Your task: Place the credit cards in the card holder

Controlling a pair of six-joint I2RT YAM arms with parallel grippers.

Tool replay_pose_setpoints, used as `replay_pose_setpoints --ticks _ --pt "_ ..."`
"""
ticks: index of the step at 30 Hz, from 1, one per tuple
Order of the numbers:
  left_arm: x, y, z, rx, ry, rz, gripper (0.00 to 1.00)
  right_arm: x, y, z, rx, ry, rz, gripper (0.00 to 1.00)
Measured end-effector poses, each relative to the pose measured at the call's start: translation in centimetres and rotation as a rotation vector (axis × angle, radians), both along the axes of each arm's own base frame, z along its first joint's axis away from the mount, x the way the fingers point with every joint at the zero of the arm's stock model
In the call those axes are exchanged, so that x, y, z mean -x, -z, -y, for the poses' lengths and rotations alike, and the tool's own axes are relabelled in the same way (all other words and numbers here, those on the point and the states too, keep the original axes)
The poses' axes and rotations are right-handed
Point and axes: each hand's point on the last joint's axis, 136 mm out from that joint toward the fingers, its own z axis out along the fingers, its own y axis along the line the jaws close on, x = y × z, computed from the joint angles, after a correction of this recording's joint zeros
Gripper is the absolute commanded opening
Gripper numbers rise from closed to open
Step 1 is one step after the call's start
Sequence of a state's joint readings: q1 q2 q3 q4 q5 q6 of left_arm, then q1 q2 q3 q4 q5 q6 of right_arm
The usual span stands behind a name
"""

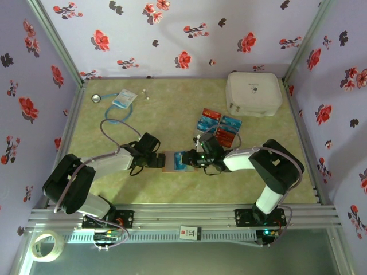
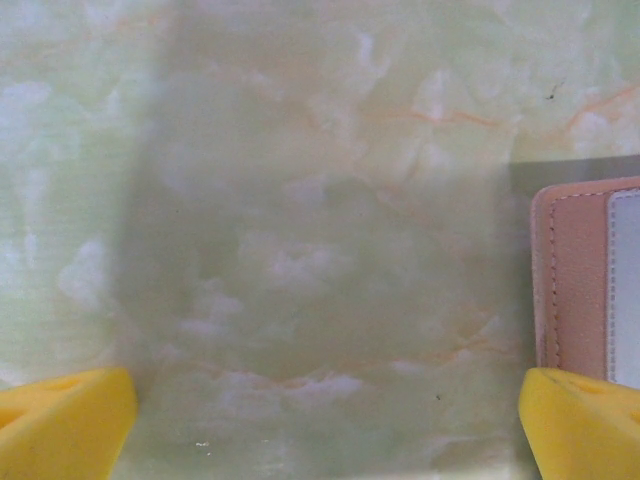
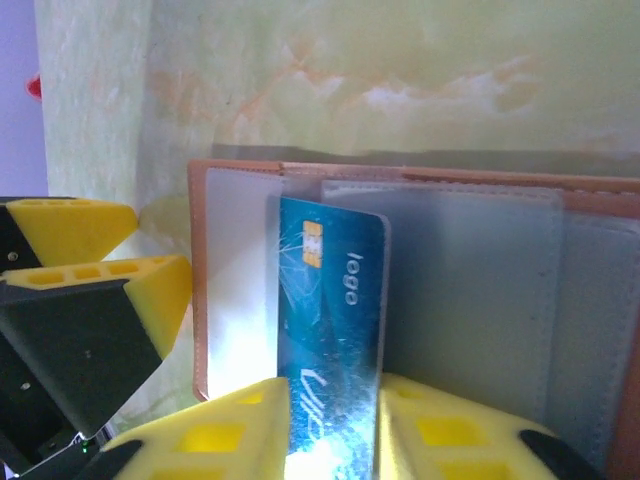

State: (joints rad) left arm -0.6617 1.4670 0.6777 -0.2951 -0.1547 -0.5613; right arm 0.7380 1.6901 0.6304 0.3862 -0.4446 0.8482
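Released blue card (image 3: 330,300) marked "logo", right jaws; left jaws wide, beside card holder (image 2: 570,280).

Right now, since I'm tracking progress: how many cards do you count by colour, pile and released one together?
Red cards: at least 2, in the overlapping pile.
Blue cards: at least 3, counting the released blue card under the right end effector at the card holder.
Total: at least 5.
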Motion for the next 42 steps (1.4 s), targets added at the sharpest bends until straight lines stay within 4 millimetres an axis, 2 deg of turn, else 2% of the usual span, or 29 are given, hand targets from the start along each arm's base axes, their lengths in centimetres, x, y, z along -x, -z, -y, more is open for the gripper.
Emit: replay_pose_setpoints --ticks 3,6,9,15,17,21,24,27,36,42 --pt "0.0 0.0 0.0 0.0 0.0 0.001 1.0 -0.1 -0.5 -0.1 0.009 -0.01 0.011 0.47" --pt "0.0 0.0 0.0 0.001 0.0 0.001 1.0 -0.2 -0.8 0.1 0.04 -0.017 0.022 0.54" --pt "-0.1 -0.3 0.0 0.013 -0.009 0.001 1.0 -0.3 -1.1 0.4 0.077 -0.02 0.025 0.56" --pt "-1.0 -1.6 -1.6 0.05 -0.085 0.022 1.0 -0.9 -2.6 0.6 0.129 -0.03 0.059 0.57" --pt "-1.1 -2.0 -1.9 0.055 -0.098 0.026 1.0 -1.3 -3.4 0.7 0.144 -0.031 0.082 0.55" --pt "-0.5 -1.7 -2.4 0.039 -0.107 0.001 1.0 -2.1 -4.3 1.3 0.216 -0.03 0.124 0.43" --pt "0.2 -1.4 -2.9 0.003 -0.106 -0.022 1.0 -2.5 -4.3 2.2 0.301 -0.032 0.151 0.3" --pt "0.8 -1.4 -3.0 -0.043 -0.092 -0.034 1.0 -2.6 -3.7 2.7 0.377 -0.049 0.164 0.21" --pt "0.8 -0.8 -1.8 -0.126 -0.042 -0.061 1.0 -1.4 -0.4 3.4 0.52 -0.119 0.128 0.16" --pt "0.7 -0.2 -1.6 -0.152 -0.029 -0.078 1.0 -1.1 0.2 3.4 0.539 -0.136 0.123 0.16"
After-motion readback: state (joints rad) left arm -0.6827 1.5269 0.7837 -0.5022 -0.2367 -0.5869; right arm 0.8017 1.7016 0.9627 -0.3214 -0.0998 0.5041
